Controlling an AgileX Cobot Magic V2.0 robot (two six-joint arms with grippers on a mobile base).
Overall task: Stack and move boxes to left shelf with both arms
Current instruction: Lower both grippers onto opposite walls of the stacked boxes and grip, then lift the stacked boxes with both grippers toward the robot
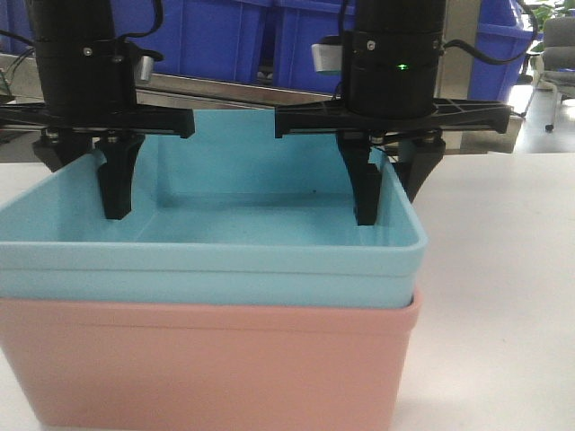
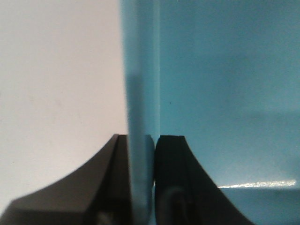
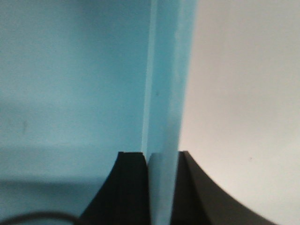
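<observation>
A light sky blue box point(image 1: 216, 260) sits nested inside a salmon pink box point(image 1: 207, 359) on the white table point(image 1: 503, 269). My left gripper point(image 1: 85, 184) straddles the blue box's left wall, one finger inside and one outside. The left wrist view shows that gripper point(image 2: 140, 140) shut on the wall of the blue box point(image 2: 211, 70). On the opposite side my right gripper point(image 1: 393, 193) straddles the right wall. Seen from the right wrist, this gripper point(image 3: 163, 157) is shut on the blue box point(image 3: 70, 70) at its rim. The left shelf is out of view.
Dark blue crates point(image 1: 225, 36) stand on a steel ledge point(image 1: 234, 87) close behind the arms. White table point(image 2: 56, 70) lies bare outside the left wall, and more white table point(image 3: 243, 70) outside the right wall. A grey chair point(image 1: 559, 63) is at the far right.
</observation>
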